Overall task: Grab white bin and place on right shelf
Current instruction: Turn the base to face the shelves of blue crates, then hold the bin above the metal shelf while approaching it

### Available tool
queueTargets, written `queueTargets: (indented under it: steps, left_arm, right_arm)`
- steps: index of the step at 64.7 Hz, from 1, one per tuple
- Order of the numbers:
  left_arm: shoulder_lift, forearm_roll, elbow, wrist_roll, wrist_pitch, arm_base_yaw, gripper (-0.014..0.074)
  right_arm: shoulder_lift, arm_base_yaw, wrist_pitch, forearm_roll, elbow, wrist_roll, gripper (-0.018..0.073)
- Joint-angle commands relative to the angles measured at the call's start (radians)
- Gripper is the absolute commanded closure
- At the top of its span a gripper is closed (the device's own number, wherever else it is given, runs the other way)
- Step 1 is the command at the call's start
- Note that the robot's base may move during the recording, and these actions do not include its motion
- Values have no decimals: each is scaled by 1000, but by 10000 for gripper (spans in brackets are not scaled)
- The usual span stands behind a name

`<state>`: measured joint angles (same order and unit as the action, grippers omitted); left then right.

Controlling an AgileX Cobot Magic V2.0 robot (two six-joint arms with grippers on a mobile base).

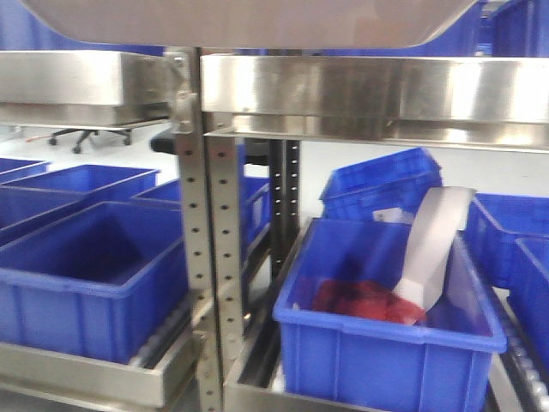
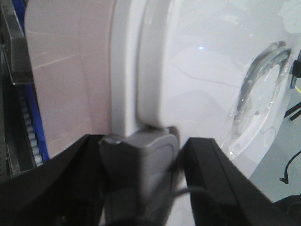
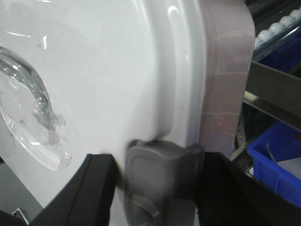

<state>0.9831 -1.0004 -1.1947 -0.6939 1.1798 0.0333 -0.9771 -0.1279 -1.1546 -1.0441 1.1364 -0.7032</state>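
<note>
Along the top edge of the front view you see the pale underside of the white bin (image 1: 249, 21), just above the shiny rail of the right shelf (image 1: 377, 90); you cannot tell whether they touch. At lower centre of its wrist view, your left gripper (image 2: 143, 141) has its black fingers drawn in around the grey latch (image 2: 141, 174), beneath the glossy lid (image 2: 202, 94). Your right gripper (image 3: 157, 157) hugs the opposite latch (image 3: 160, 183) likewise. Blue crates (image 1: 386, 343) fill the lower frame.
</note>
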Motion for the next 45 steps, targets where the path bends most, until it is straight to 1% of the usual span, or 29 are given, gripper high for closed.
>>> queueTargets:
  steps: [1, 45]
  left_arm:
    - [-14, -189, -27, -21, 124, -26, 409]
    - [-14, -189, -27, -21, 124, -26, 409]
  right_arm:
    - [21, 21, -126, -252, 30, -13, 209]
    - [21, 21, -126, -252, 30, -13, 209]
